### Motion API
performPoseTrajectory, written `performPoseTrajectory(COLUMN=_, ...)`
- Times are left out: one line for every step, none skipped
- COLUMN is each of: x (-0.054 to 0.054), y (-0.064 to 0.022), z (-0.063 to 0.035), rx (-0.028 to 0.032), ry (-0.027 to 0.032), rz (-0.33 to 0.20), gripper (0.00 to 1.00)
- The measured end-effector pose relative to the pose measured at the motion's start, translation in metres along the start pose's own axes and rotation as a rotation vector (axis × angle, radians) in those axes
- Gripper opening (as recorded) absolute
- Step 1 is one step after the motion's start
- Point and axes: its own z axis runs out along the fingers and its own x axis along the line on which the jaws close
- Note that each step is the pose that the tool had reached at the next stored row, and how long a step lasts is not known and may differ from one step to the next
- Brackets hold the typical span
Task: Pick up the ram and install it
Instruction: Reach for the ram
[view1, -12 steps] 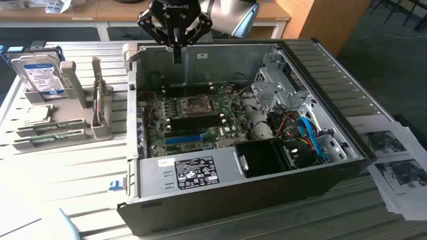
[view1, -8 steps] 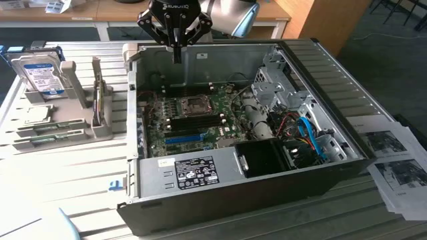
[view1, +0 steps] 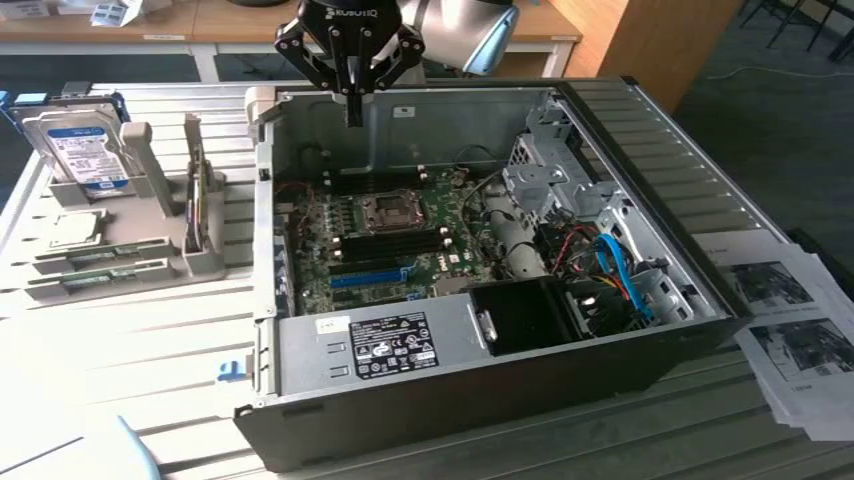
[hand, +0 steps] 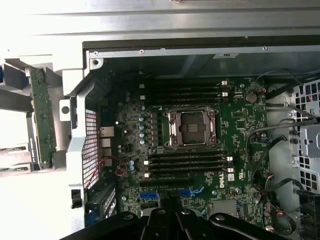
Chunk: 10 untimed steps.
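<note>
Hand (view1: 354, 118): fingers pressed together, holding nothing, positioned above the far wall of the open computer case (view1: 667, 330), pointing down.

Ram (view1: 100, 258): seated on edge in a slot of the grey holder (view1: 200, 262), which stands on the desk (view1: 147, 340) near the desk edge at the exterior view's left. It is well apart from the hand. A second stick (view1: 91, 284) of the same kind sits in the next slot, just beside the first.

Hard drive (view1: 80, 150): upright at the far end of the same holder.

Motherboard (view1: 387, 235): flat inside the case, with the open processor socket (view1: 391, 208) between rows of black memory slots (view1: 400, 243).

Printed sheets (view1: 787, 330): at the desk edge on the exterior view's right.
</note>
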Motion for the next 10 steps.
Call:
performPoseTrajectory(x=0.0000, y=0.0000, z=0.0000, rx=0.0000, ry=0.0000, rz=0.000, gripper=0.09)
performPoseTrajectory(x=0.0000, y=0.0000, z=0.0000, rx=0.0001, ry=0.0000, rz=0.000, gripper=0.09)
performPoseTrajectory(x=0.0000, y=0.0000, z=0.0000, rx=0.0001, ry=0.0000, rz=0.000, gripper=0.09)
performPoseTrajectory(x=0.0000, y=0.0000, z=0.0000, rx=0.0001, ry=0.0001, rz=0.000, gripper=0.09)
performPoseTrajectory(x=0.0000, y=0.0000, z=0.0000, rx=0.0001, ry=0.0000, rz=0.000, gripper=0.09)
performPoseTrajectory(x=0.0000, y=0.0000, z=0.0000, rx=0.0001, ry=0.0000, rz=0.000, gripper=0.09)
performPoseTrajectory(x=0.0000, y=0.0000, z=0.0000, rx=0.0000, ry=0.0000, rz=0.000, gripper=0.09)
performPoseTrajectory(x=0.0006, y=0.0000, z=0.0000, rx=0.0000, ry=-0.0001, rz=0.000, gripper=0.09)
performPoseTrajectory(x=0.0018, y=-0.0001, z=0.0000, rx=0.0000, ry=0.0000, rz=0.000, gripper=0.09)
performPoseTrajectory(x=0.0037, y=-0.0003, z=-0.0001, rx=0.0001, ry=0.0000, rz=0.000, gripper=0.09)
